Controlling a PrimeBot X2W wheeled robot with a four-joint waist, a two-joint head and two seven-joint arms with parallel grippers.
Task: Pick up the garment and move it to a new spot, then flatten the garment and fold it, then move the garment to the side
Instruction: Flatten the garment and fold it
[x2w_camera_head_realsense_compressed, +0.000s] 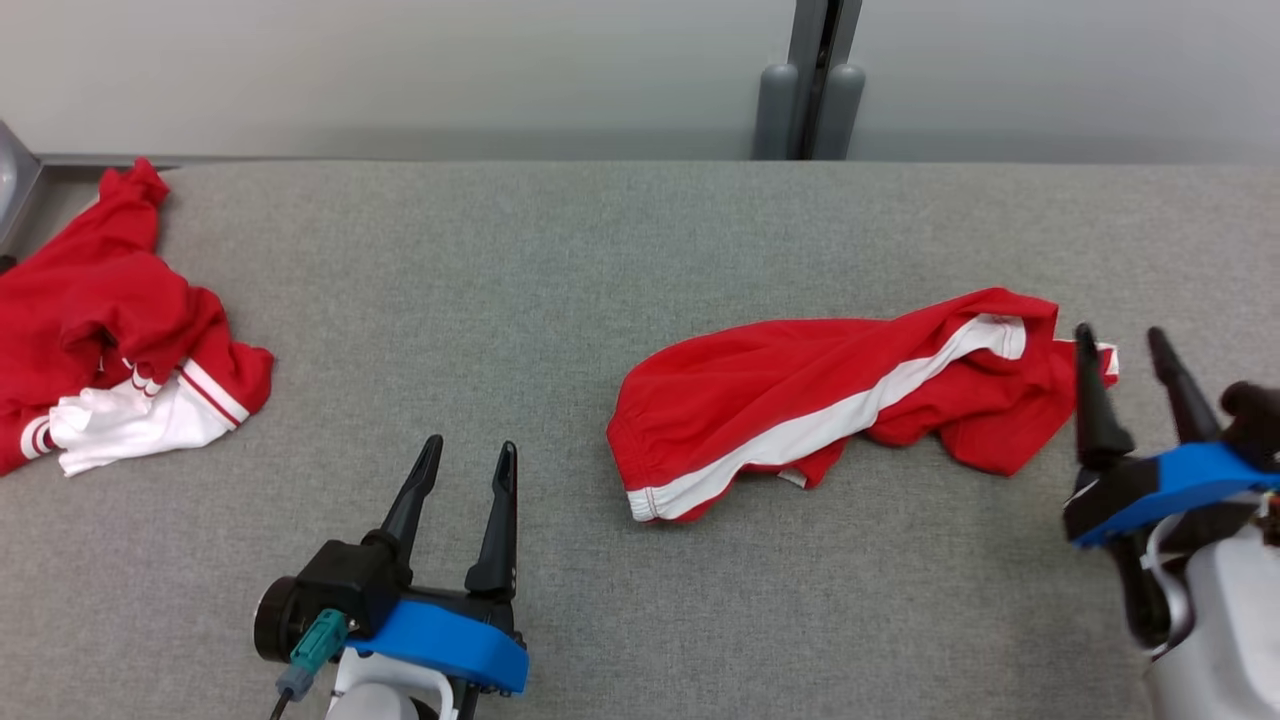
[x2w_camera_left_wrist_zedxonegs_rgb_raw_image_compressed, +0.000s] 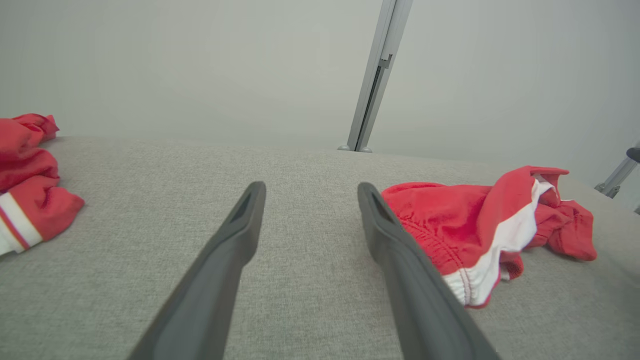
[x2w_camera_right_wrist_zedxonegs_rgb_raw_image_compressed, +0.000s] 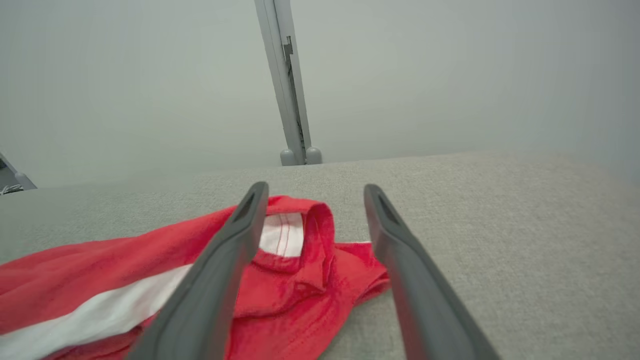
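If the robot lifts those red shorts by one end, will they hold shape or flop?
Probably flop: the red shorts already lie crumpled in soft folds on the grey table. Likely light, since the fabric looks thin. Pushed, they would probably bunch up rather than slide on its textured surface.

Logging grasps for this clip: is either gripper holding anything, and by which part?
Nothing held: left gripper open, right gripper open by the red shorts.

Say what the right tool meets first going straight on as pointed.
Can't be told. The bunched end of the red garment is seen between the open fingers of the right tool, but the tool's height is unclear, and so is whether it would meet the garment or pass over it.
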